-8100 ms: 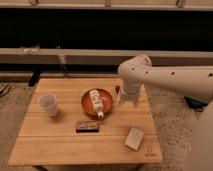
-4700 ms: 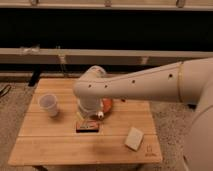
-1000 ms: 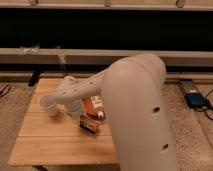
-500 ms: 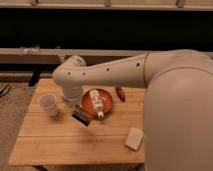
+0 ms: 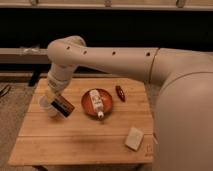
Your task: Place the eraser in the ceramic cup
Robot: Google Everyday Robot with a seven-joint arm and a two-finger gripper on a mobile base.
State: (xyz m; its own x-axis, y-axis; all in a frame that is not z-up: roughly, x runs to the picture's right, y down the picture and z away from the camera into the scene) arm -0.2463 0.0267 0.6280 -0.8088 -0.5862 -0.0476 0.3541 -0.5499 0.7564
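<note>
The eraser (image 5: 63, 106), a dark flat block with orange marking, hangs tilted in my gripper (image 5: 55, 96) above the table's left part. My gripper is shut on its upper left end. The ceramic cup (image 5: 47, 106) is whitish and stands just left of the eraser, partly hidden behind the gripper and the eraser. The eraser's lower end is beside the cup's right side, not inside it. My arm (image 5: 115, 57) reaches in from the right across the back of the table.
The wooden table (image 5: 75, 142) holds an orange-brown dish (image 5: 106, 106) with a white bottle (image 5: 96, 101) lying in it. A small red object (image 5: 120, 93) lies right of the dish. A pale beige block (image 5: 134, 138) lies at the front right.
The gripper picked the eraser up from the table in front of the dish and carried it left to the cup. In the last half second it moved slightly left and higher.
</note>
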